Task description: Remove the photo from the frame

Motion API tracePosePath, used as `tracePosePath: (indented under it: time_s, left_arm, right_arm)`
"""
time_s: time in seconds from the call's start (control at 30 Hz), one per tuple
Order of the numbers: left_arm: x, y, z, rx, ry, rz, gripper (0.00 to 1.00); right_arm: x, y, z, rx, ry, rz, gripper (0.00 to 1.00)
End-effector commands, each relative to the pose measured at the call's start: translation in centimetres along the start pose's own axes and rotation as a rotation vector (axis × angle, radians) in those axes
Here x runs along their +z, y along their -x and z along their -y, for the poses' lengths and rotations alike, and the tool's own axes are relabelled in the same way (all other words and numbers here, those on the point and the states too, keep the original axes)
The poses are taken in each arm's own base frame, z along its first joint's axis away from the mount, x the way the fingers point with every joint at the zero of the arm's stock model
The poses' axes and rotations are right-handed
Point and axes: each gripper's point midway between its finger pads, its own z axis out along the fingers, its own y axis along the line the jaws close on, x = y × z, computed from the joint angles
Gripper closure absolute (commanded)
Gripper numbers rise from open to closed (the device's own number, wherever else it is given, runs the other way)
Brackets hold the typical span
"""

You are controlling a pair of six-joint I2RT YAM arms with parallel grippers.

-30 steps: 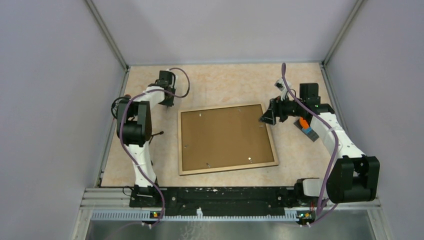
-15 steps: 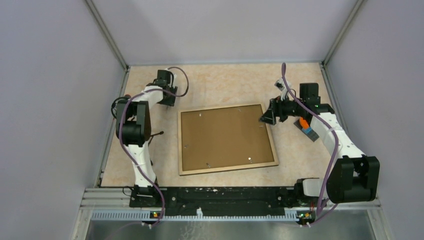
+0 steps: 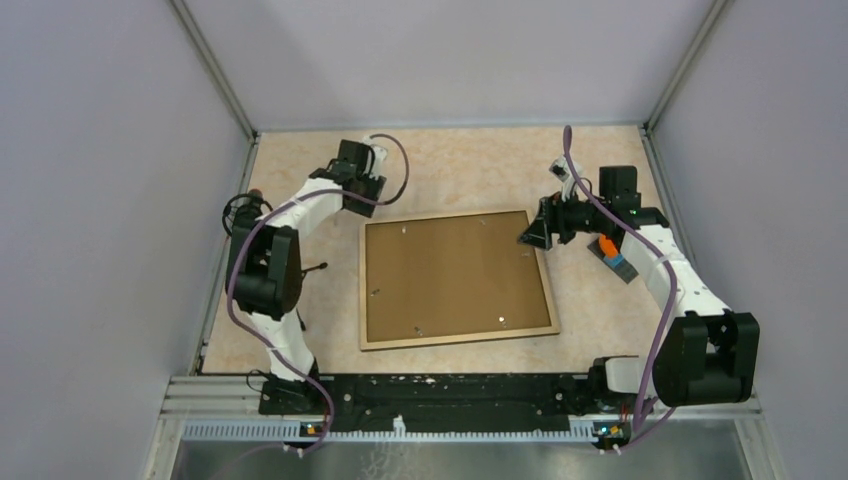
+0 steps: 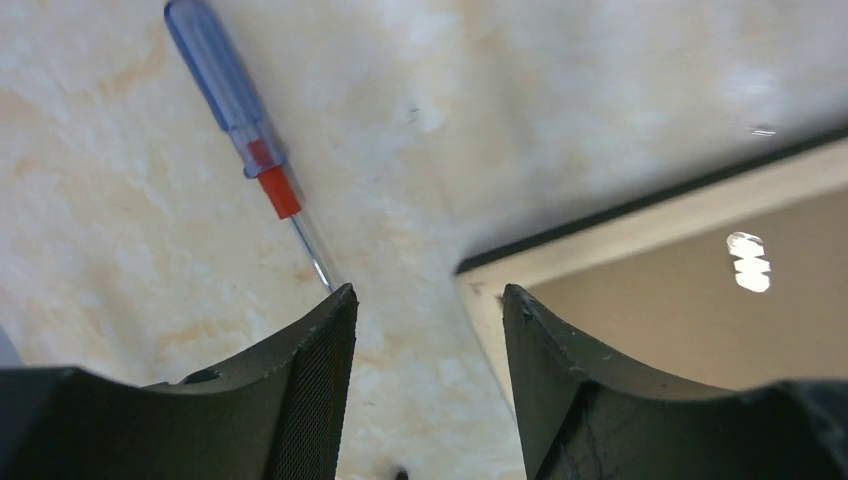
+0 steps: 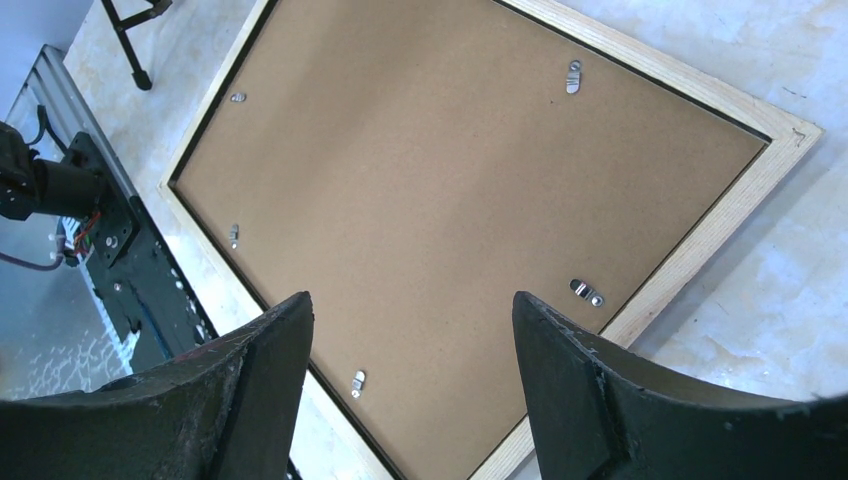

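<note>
The frame (image 3: 455, 280) lies face down on the desk (image 3: 470, 170), brown back up under metal clips (image 5: 586, 291); the photo, presumably beneath, is hidden. The left end effector (image 4: 428, 292), spread and empty, hangs at its 11 o'clock corner near a screwdriver (image 4: 245, 140); the right end effector (image 5: 410, 300), spread, at 2 o'clock. Likely rigid, glass-fronted, fragile: grip the wooden rim.

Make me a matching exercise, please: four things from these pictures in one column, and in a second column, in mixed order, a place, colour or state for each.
Things
1. frame
2. screwdriver
3. left gripper
4. right gripper

Descriptions
A. open, by the frame's far right corner
B. lies face down, brown back up
C. open, at the frame's far left corner
D. blue handle, red collar

Pairs: 1-B, 2-D, 3-C, 4-A
</note>
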Motion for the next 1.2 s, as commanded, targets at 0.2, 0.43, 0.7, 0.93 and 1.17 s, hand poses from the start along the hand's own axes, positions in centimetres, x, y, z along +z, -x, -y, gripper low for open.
tracePosePath:
  time_s: [0.2, 0.43, 0.7, 0.93, 1.17]
  left_arm:
    - [-11.6, -0.7, 15.0, 0.592, -0.355, 0.23, 0.4]
    - [-16.5, -9.4, 23.3, 0.853, -0.669, 0.127, 0.42]
    - [-18.4, -16.0, 28.6, 1.01, -0.837, 0.016, 0.45]
    - [-17.7, -19.1, 31.3, 1.078, -0.841, -0.048, 0.48]
    - [-14.7, -19.9, 32.4, 1.098, -0.736, -0.075, 0.58]
  right_arm:
    - [-0.6, 1.0, 0.0, -0.063, -0.012, 0.05, 0.28]
    - [-0.9, 1.3, 0.4, -0.057, -0.039, 0.061, 0.28]
    - [-1.4, 1.4, 1.3, -0.016, -0.057, 0.08, 0.28]
    - [-1.8, 1.3, 2.1, 0.004, -0.075, 0.089, 0.28]
    - [-1.9, 1.1, 2.2, 0.009, -0.075, 0.087, 0.28]
